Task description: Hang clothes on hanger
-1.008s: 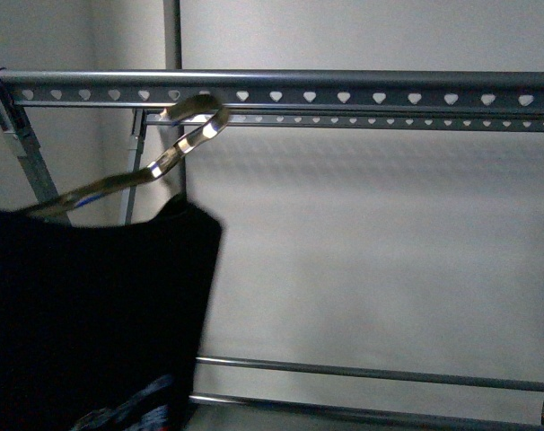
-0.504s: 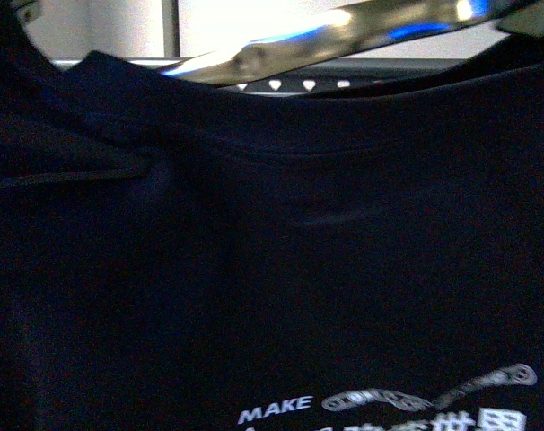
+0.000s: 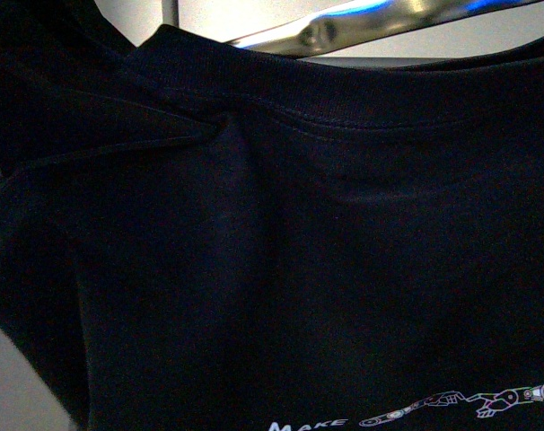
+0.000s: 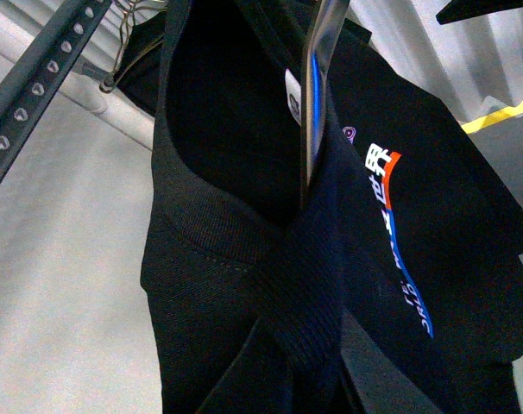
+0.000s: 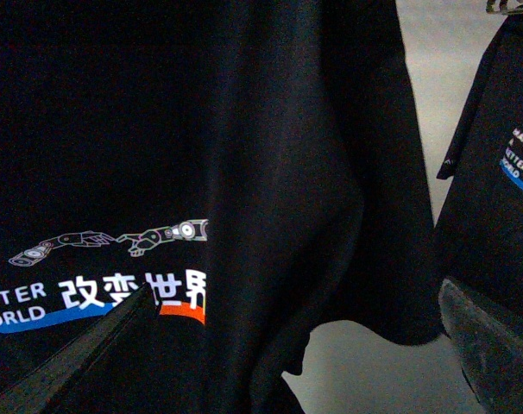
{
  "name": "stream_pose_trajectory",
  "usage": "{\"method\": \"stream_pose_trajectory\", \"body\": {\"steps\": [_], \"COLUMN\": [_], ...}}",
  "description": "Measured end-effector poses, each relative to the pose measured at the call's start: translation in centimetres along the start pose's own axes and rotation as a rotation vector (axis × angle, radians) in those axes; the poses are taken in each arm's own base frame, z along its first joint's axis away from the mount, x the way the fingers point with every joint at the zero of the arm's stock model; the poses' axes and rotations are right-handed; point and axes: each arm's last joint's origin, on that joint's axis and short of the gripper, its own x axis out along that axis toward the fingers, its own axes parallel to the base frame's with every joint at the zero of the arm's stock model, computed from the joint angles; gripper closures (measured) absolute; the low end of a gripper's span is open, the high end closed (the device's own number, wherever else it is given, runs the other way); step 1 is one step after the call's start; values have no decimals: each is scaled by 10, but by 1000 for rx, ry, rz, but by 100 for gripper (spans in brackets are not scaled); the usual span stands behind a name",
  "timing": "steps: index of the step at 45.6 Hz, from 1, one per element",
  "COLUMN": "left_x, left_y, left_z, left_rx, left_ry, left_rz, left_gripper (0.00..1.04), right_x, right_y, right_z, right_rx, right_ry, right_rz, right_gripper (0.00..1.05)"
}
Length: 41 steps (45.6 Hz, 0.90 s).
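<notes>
Shirts two – black T-shirt (image 3: 254,269), second T-shirt (image 5: 494,172); one rack (image 4: 37,86); right hand (image 5: 296,285) spread – left hand closed

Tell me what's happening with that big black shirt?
A robot is hanging up a black MAKE T-shirt. It sits on a shiny metal coat hanger, filling the front camera's view, near the grey rack rail with heart holes. Whether it's hooked on yet, I can't tell.

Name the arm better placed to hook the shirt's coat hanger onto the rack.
Probably the left. Its wrist view shows the rack rail close beside the shirt collar and the coat hanger. The right wrist view shows the chest print but no rail.
</notes>
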Motion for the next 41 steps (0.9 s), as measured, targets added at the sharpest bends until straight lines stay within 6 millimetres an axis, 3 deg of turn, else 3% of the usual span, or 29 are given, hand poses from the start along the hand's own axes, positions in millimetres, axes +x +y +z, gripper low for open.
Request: {"method": "stream_pose_trajectory", "body": {"steps": [5, 7, 9, 13, 18, 24, 32, 38, 41], "left_x": [0, 0, 0, 1, -1, 0, 0, 0, 0], "left_y": [0, 0, 0, 0, 0, 0, -1, -1, -1], "left_z": [0, 0, 0, 0, -1, -1, -1, -1, -1], "left_rx": [-4, -5, -8, -8, -12, -15, -15, -16, -16], "left_ry": [0, 1, 4, -1, 11, 10, 9, 7, 8], "left_rz": [0, 0, 1, -2, 2, 2, 1, 1, 0], "left_gripper": [100, 100, 100, 100, 100, 100, 100, 100, 100], "right_x": [0, 1, 6, 23, 53, 92, 137, 163, 176], "right_y": [0, -2, -10, -36, -57, -63, -42, -23, -12], "right_z": [-1, 1, 6, 30, 73, 118, 168, 189, 194], "right_rx": [12, 134, 269, 317, 83, -353, -801, -915, -943], "right_ry": [17, 171, 329, 364, 287, 175, 77, 38, 19], "right_rz": [21, 144, 217, 222, 278, 389, 580, 614, 628], "right_gripper": [7, 7, 7, 7, 7, 7, 7, 7, 14]}}
